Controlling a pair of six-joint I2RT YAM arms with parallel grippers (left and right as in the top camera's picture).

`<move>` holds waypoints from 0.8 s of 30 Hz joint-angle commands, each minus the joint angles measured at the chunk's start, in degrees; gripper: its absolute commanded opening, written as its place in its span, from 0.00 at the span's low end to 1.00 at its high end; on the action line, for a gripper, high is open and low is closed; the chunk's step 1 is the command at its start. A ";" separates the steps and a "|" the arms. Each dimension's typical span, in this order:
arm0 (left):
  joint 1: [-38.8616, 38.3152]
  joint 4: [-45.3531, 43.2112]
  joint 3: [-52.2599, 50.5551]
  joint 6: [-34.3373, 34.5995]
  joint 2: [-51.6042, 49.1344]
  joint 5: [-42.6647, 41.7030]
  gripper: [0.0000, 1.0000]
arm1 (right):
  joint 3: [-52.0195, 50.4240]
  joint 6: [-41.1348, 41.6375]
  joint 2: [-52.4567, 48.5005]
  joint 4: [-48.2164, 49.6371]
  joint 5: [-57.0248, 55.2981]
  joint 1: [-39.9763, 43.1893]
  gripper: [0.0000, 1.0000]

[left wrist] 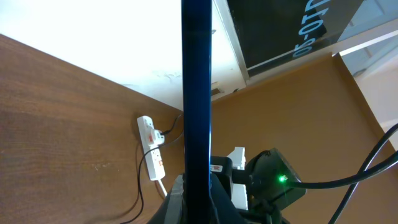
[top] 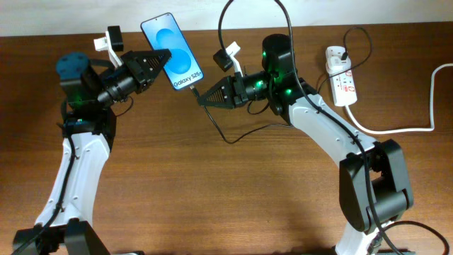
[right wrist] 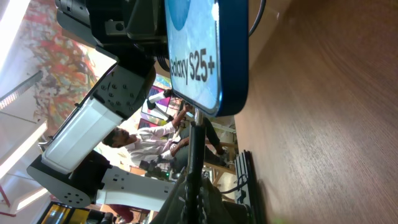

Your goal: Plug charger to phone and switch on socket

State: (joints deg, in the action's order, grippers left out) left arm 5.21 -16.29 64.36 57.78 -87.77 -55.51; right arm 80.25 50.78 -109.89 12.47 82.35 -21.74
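Left gripper (top: pixel 160 61) grasps the phone (top: pixel 173 42), lying eleven-to-five o'clock. Right gripper (top: pixel 203 98), clenching the charger (right wrist: pixel 196 146), sits at its five o'clock end.

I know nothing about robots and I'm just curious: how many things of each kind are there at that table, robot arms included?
Phone: 1
Charger cable: 1
Power strip: 1
Robot arms: 2, left arm and right arm
Total: 5
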 commanded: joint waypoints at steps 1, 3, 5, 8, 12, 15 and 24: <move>0.15 -0.55 0.17 0.02 0.17 -0.63 0.00 | 0.00 -0.79 -0.22 0.48 -0.46 -0.44 0.04; 0.15 -0.55 0.17 0.02 0.17 -0.63 0.00 | 0.00 -0.81 -0.22 0.50 -0.48 -0.44 0.04; 0.15 -0.55 0.17 0.02 0.17 -0.63 0.00 | 0.00 -0.79 -0.22 1.01 -0.44 -0.44 0.04; 0.15 -0.55 0.17 0.02 0.17 -0.63 0.00 | 0.02 -0.79 -0.22 1.57 -0.46 -0.55 0.04; 0.15 -0.55 0.17 0.02 0.17 -0.63 0.00 | 0.02 -0.79 -0.22 1.97 -0.46 -0.83 0.04; 0.15 -0.55 0.17 0.02 0.17 -0.63 0.00 | 0.02 -0.79 -0.22 1.92 -0.81 -1.25 0.04; 0.13 -0.55 0.17 0.02 0.17 -0.68 0.00 | 0.02 -0.74 -0.22 1.90 -2.47 -1.44 0.04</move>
State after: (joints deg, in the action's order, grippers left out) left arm 5.21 -16.29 64.36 57.78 -87.79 -55.48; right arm 80.25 50.76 -109.91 14.00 80.88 -22.83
